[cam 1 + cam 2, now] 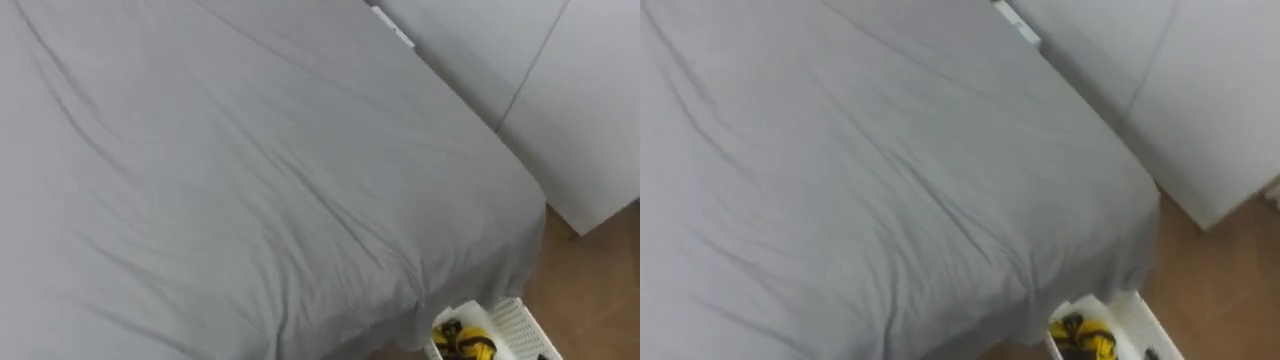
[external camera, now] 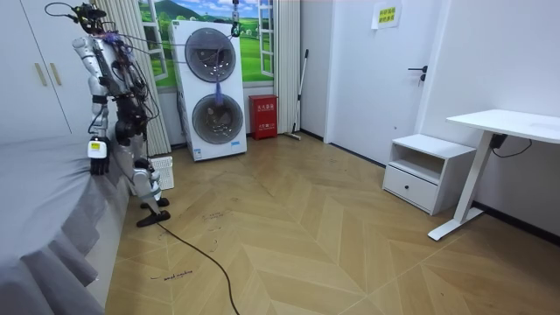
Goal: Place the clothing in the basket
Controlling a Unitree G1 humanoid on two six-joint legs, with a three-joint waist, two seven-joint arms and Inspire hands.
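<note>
The grey bed (image 1: 250,180) spreads across the left. A white basket (image 1: 515,322) stands at its near right corner and holds the yellow-and-black clothes (image 1: 464,341). They are probably soft, light and limp, best pinched at a bunched fold. One hand (image 2: 98,159) hangs beside the bed, its fingers unreadable.

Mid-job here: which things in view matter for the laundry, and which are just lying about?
Job: basket; yellow and black clothes inside it.
Lying about: bed; wardrobe; stacked washing machines; red box; nightstand; desk.
</note>
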